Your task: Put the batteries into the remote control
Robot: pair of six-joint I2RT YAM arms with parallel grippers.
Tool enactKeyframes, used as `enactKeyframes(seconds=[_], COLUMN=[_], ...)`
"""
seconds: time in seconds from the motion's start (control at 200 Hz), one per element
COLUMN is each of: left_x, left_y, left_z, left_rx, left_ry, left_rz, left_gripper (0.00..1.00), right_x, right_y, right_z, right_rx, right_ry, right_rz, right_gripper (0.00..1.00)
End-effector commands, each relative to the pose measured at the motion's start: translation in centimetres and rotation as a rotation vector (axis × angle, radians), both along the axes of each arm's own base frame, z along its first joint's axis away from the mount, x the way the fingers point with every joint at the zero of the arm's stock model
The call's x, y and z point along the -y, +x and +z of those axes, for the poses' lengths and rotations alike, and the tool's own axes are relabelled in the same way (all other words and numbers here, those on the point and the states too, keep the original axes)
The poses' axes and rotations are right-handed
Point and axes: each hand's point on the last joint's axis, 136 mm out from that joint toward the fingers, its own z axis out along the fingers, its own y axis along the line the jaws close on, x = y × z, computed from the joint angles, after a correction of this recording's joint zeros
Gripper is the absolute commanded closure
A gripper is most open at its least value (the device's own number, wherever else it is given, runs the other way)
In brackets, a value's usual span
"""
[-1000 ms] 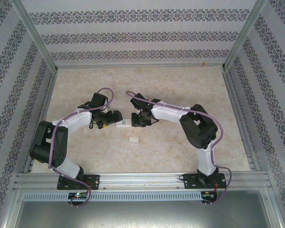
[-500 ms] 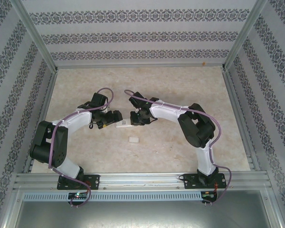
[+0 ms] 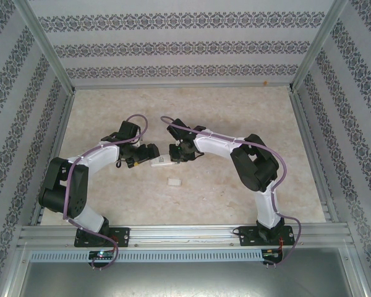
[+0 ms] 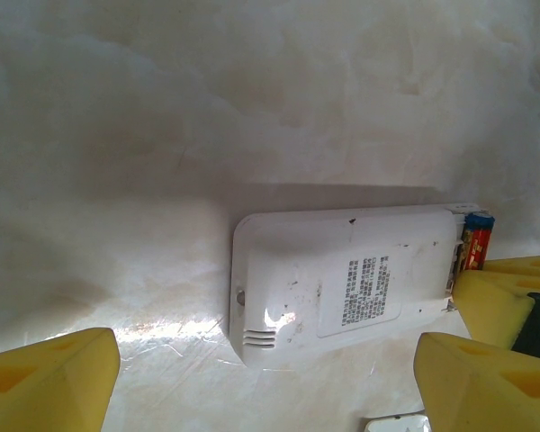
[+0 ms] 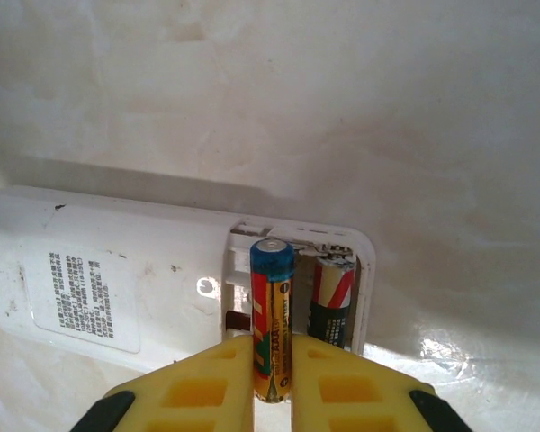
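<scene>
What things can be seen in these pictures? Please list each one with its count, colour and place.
Remote control: 1, white, lying back-up at the table's middle, compartment open.
Held battery: 1, red and yellow with a blue end, at the open compartment.
Seated battery: 1, red, white and dark, lying in the compartment.
Small flat piece: 1, white, on the table nearer than the remote.
Table: 1, beige marbled.
Walls: 3, white with grey pattern, around the table.
Left arm: 1, white and black, left of the remote, yellow jaws open.
Right arm: 1, white and black, jaws shut on the held battery.
</scene>
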Motion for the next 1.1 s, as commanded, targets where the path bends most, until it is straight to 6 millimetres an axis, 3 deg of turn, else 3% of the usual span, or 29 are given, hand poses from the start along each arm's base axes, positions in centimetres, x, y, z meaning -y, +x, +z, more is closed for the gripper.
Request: enactKeyframes(seconds=[0.0, 0.305, 0.47, 0.654, 0.829, 1.094], left_x=[0.4, 0.3, 0.4, 0.3, 0.4, 0.4], left_y=[0.5, 0.4, 0.5, 0.3, 0.3, 0.3], left_z=[0.3, 0.2, 0.4, 0.2, 0.0, 0.1], left_rx=[0.017, 0.017, 0.019, 0.015, 0.011, 0.013], left_ry=[-0.006, -0.003, -0.006, -0.002, -0.009, -0.004], left_rz=[-0.005, -0.001, -0.002, -0.004, -0.005, -0.008], left_gripper=[0.14, 0.14, 0.14, 0.14, 0.14, 0.14], right_x=[0.7, 1.3, 0.9, 0.7, 1.0, 1.0], right_y=[-0.8, -2.3, -1.8, -0.9, -0.9, -0.6], right_z=[1.1, 0.6, 0.2, 1.4, 1.7, 0.6], right_rx=[-0.018, -0.072, -0.067, -0.034, -0.027, -0.038], right_ry=[0.007, 0.010, 0.024, 0.025, 0.024, 0.010], right_rz=[-0.005, -0.014, -0.019, -0.015, -0.017, -0.015], right_gripper=[0.85, 0.83, 0.79, 0.77, 0.80, 0.83])
